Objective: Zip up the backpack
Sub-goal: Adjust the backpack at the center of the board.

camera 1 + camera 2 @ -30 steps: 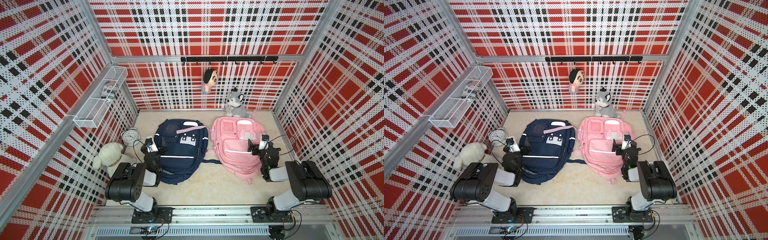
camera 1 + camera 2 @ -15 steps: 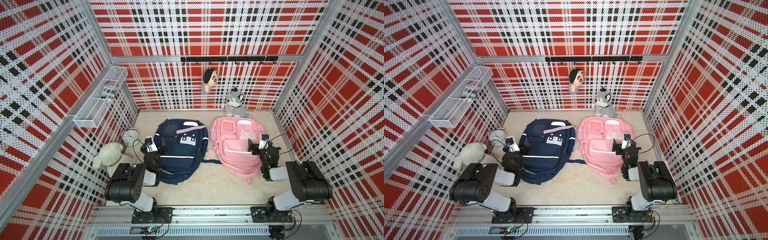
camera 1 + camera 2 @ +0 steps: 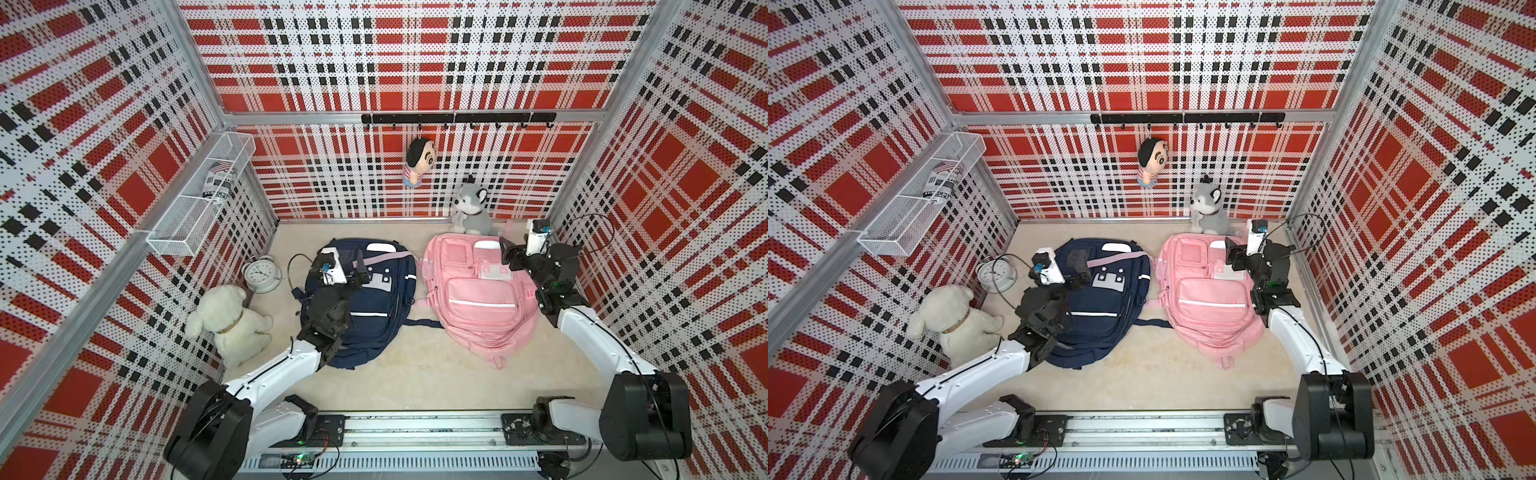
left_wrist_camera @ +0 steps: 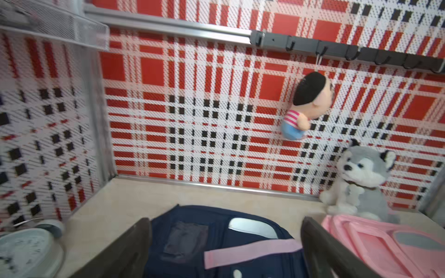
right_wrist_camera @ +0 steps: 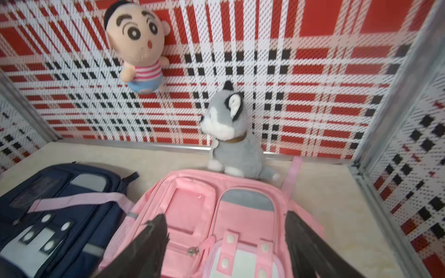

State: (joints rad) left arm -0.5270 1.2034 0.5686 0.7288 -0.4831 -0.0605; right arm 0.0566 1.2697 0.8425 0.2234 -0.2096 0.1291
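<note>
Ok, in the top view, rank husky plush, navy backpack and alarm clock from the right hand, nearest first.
1. Husky plush, at the back, just beyond the right hand.
2. Navy backpack, left of the pink backpack.
3. Alarm clock, far left side.

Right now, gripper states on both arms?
left gripper: open, empty, over the navy backpack.
right gripper: open, empty, over the pink backpack.

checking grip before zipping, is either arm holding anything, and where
Nothing is held: left gripper open over the navy backpack, right gripper open over the pink backpack.
</note>
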